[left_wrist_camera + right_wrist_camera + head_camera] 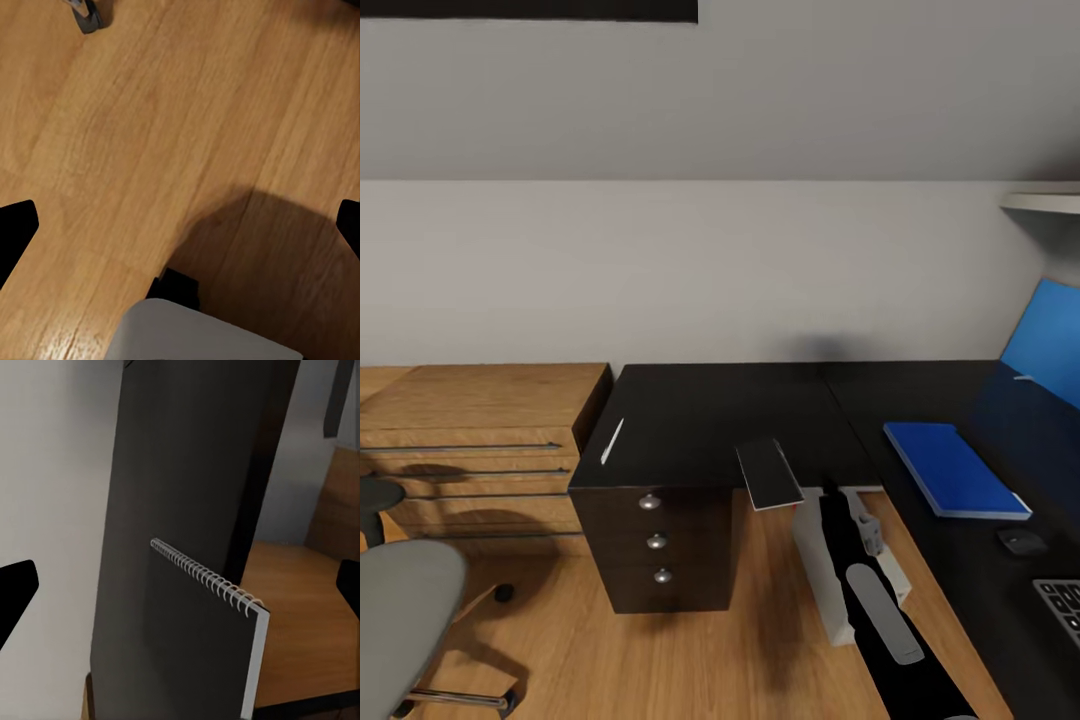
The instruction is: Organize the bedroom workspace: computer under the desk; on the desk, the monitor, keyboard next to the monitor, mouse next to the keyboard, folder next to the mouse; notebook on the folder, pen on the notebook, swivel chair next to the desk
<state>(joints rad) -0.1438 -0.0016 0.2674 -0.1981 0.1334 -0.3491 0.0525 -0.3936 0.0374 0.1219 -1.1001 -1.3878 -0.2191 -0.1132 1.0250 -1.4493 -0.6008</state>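
Note:
The grey spiral-bound notebook (768, 473) (202, 637) overhangs the front edge of the black desk (720, 410). My right gripper (180, 589) is open, its fingertips wide apart on either side of the notebook without touching it. The pen (612, 440) lies near the desk's left edge. On the right wing of the desk sit the blue folder (955, 468), then the mouse (1020, 541) and a corner of the keyboard (1060, 605). The light grey computer (822, 575) stands under the desk behind my right arm. The swivel chair (400, 610) is at lower left. My left gripper (180, 225) hangs open over the floor. The monitor is partly in view at far right.
A light wooden dresser (480, 440) stands against the wall left of the desk. The desk's drawer unit (656, 540) has three silver knobs. The monitor's blue screen and a white shelf (1040, 203) are at far right. A chair castor (86, 15) rests on the wooden floor.

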